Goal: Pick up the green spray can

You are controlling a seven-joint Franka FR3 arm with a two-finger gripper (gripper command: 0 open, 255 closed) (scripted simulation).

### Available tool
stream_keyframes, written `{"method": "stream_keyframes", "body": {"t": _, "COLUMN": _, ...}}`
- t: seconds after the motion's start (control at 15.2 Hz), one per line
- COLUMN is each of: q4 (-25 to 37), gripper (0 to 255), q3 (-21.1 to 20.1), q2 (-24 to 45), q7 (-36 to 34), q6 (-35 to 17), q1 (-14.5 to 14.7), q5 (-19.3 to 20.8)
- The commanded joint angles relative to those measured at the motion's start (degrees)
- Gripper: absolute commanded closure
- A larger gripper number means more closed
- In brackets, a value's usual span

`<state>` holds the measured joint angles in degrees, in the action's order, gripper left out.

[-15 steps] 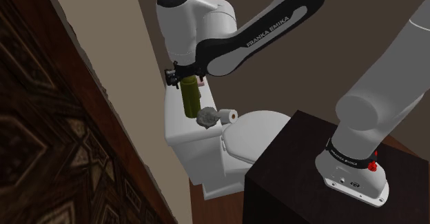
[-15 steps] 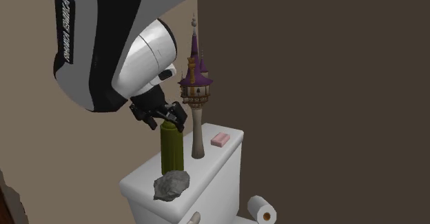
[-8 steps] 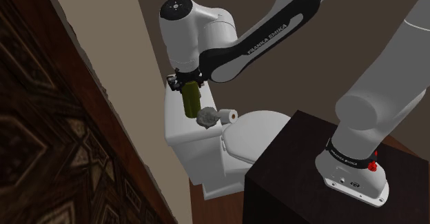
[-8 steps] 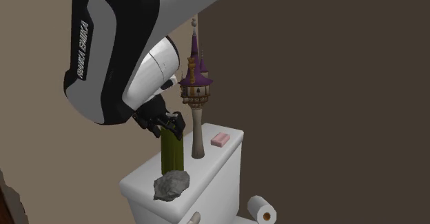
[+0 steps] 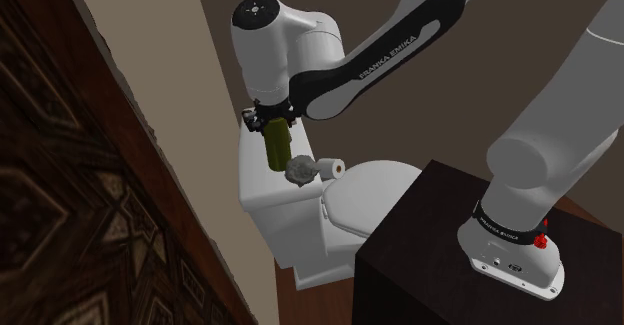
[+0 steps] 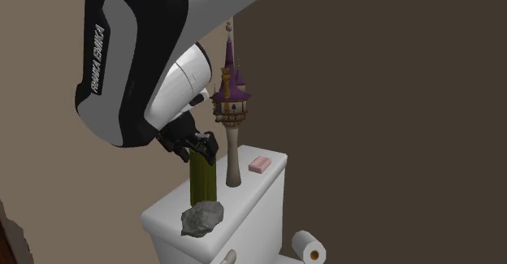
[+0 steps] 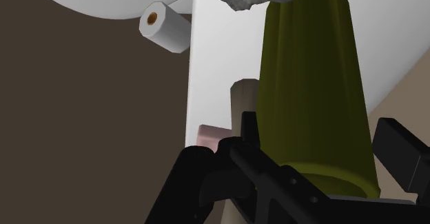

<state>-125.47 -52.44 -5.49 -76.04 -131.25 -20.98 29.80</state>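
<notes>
An olive-green spray can (image 6: 202,181) stands upright on the white toilet tank lid (image 6: 248,201). My black gripper (image 6: 195,147) comes down over the can's top and is shut on its upper part. In the wrist view the can (image 7: 310,85) sits clasped between the two fingers (image 7: 249,129) of the gripper (image 7: 320,127). From the shoulder view, the can (image 5: 276,147) hangs just below the gripper (image 5: 272,121), with its foot on the tank (image 5: 258,185).
A grey rock (image 6: 201,218) lies just in front of the can. A tall purple-roofed toy tower (image 6: 231,108) and a pink soap bar (image 6: 260,164) stand beside it on the lid. A toilet paper roll (image 6: 309,247) hangs lower down. A brown wall is close behind the tank.
Within the last second the hand dropped lower over the can's top and the fingers closed on it. Over the last half second nothing has moved.
</notes>
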Motion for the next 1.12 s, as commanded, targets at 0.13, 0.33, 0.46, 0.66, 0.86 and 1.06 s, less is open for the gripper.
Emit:
{"method": "stream_keyframes", "body": {"t": 0.13, "q4": 1.00, "gripper": 255, "q3": 0.46, "q2": -1.36, "q7": 2.09, "q6": 1.43, "q1": 0.39, "q5": -2.23}}
{"method": "stream_keyframes", "body": {"t": 0.33, "q4": 2.21, "gripper": 255, "q3": 1.06, "q2": -2.71, "q7": 4.17, "q6": 2.95, "q1": 0.76, "q5": -4.26}}
{"method": "stream_keyframes", "body": {"t": 0.46, "q4": 3.10, "gripper": 255, "q3": 1.47, "q2": -3.49, "q7": 5.44, "q6": 4.03, "q1": 1.01, "q5": -5.44}}
{"method": "stream_keyframes", "body": {"t": 0.66, "q4": 4.54, "gripper": 255, "q3": 2.05, "q2": -4.50, "q7": 7.19, "q6": 5.74, "q1": 1.34, "q5": -6.98}}
{"method": "stream_keyframes", "body": {"t": 0.86, "q4": 6.10, "gripper": 255, "q3": 2.59, "q2": -5.33, "q7": 8.76, "q6": 7.52, "q1": 1.63, "q5": -8.27}}
{"method": "stream_keyframes", "body": {"t": 1.06, "q4": 6.74, "gripper": 255, "q3": 2.78, "q2": -5.61, "q7": 9.32, "q6": 8.23, "q1": 1.73, "q5": -8.71}}
